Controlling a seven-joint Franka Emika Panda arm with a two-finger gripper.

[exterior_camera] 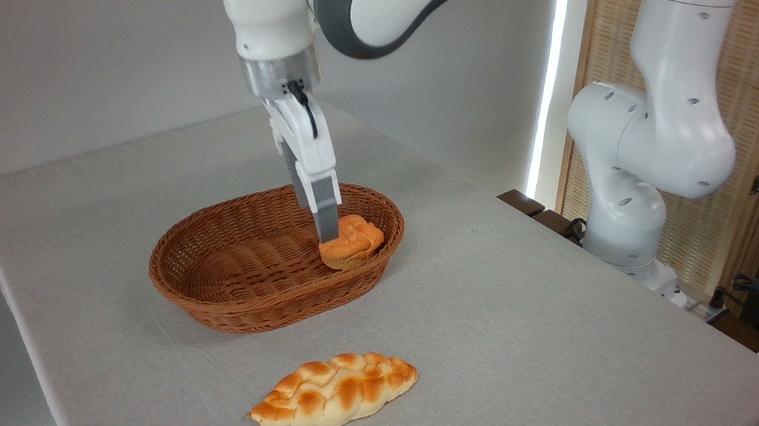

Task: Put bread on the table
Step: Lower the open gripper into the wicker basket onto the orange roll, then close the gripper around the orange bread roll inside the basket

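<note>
Bread [352, 240] sits at the right end of the wicker basket [232, 296], the end effector [327, 234] down against its left side; whether its fingers clamp it, I cannot tell. A shallow grip could drop it, or lifting could snag the rim short of the bench [551, 350].

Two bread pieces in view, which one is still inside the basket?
The small round orange bun, at the right end of the wicker basket under the gripper. The long braided loaf lies on the table.
</note>
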